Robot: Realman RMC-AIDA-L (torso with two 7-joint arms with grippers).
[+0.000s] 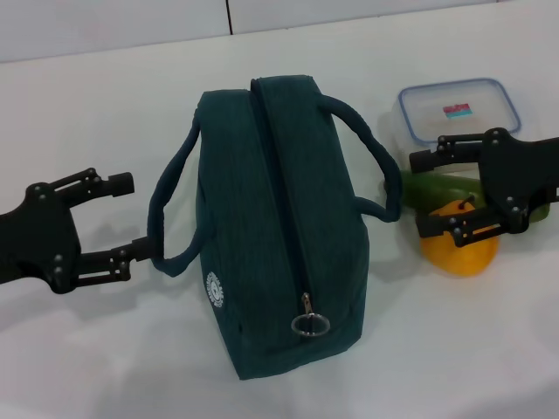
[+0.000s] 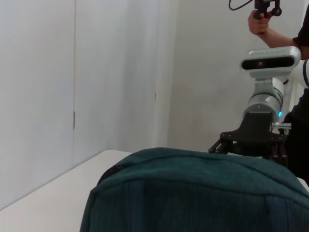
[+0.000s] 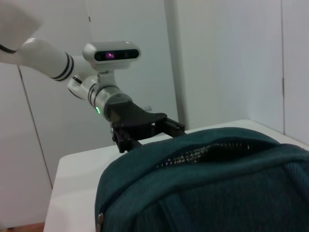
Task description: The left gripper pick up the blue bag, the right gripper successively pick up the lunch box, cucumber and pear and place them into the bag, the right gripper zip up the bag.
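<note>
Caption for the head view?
Open left tool beside blue bag; open right tool over cucumber, pear, lunch box.

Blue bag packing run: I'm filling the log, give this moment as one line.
blue bag: on table, unheld | left gripper: open beside handle | right gripper: open over cucumber, pear | lunch box: outside bag

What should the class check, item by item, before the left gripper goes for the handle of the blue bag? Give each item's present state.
1. Left gripper open beside the near handle: ok.
2. Left gripper empty, handle not yet between the jaws: ok.
3. Blue bag resting on the table: ok.
4. Zip open for loading: ok; the right wrist view shows a gap at one end.
5. Lunch box, cucumber and pear beside the bag: ok.
6. Right gripper open, holding nothing: ok.
</note>
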